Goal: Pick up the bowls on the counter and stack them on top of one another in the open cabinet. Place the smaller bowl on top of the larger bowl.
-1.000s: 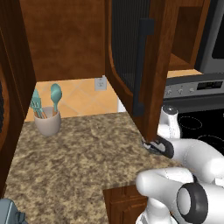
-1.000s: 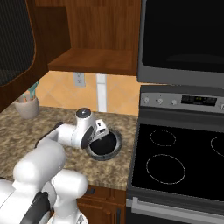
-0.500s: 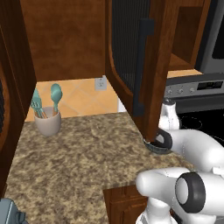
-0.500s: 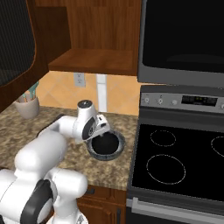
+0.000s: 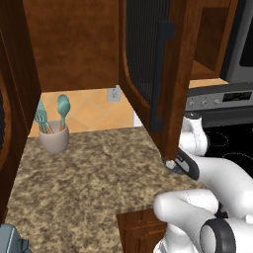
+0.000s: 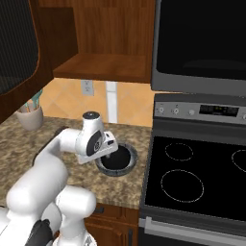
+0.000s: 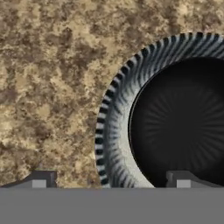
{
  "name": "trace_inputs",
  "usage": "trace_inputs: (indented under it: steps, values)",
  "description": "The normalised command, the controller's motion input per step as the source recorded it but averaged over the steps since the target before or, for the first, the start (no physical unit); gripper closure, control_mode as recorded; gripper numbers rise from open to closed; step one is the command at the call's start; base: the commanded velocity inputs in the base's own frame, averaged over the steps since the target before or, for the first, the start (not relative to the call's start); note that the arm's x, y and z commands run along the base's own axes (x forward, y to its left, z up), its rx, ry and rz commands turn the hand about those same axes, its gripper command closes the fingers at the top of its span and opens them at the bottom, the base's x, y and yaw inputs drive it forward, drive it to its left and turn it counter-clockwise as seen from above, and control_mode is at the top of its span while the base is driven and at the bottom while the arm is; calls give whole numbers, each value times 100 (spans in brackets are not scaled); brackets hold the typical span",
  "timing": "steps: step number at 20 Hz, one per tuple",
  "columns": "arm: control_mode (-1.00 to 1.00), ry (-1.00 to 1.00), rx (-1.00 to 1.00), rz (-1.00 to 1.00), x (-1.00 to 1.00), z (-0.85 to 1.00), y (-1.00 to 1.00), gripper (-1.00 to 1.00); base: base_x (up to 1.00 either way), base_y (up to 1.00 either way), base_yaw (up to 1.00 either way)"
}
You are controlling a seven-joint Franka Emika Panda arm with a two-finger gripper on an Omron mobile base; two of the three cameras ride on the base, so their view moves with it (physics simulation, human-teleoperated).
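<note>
Dark bowl (image 6: 116, 158) with ribbed grey wall sits on the counter (image 6: 126, 182) near its right edge, just beside the stove top (image 6: 194, 178). Gripper (image 7: 111, 179) hangs over it, fingers spread, one fingertip (image 7: 181, 178) above the dark inside, the other over bare stone. Utensil cup (image 5: 53, 139) stands at the back left; cabinet door (image 5: 150, 64) hangs open.

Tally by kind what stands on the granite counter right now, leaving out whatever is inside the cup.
Bowl: 1 (grey ribbed rim, dark centre; cannot tell whether a second is nested in it)
Utensil cup: 1
Blue-grey object at the near left corner: 1
Total: 3 on the counter
</note>
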Motion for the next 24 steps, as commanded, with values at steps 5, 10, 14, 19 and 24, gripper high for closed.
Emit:
trace_inputs:
  steps: [5, 10, 14, 19, 24]
  values:
    - [-100, 7, 0, 0, 16, -61, -7, -100, 0, 0, 0]
    - [-100, 2, -1, 0, 18, -53, -7, 100, 0, 0, 0]
    - [-100, 2, 0, 2, 5, -6, -1, 100, 0, 0, 0]
    - [-100, -5, -1, 9, -27, 35, 0, 100, 0, 0, 0]
    - [-100, -23, -9, 15, -65, 99, 0, 100, 0, 0, 0]
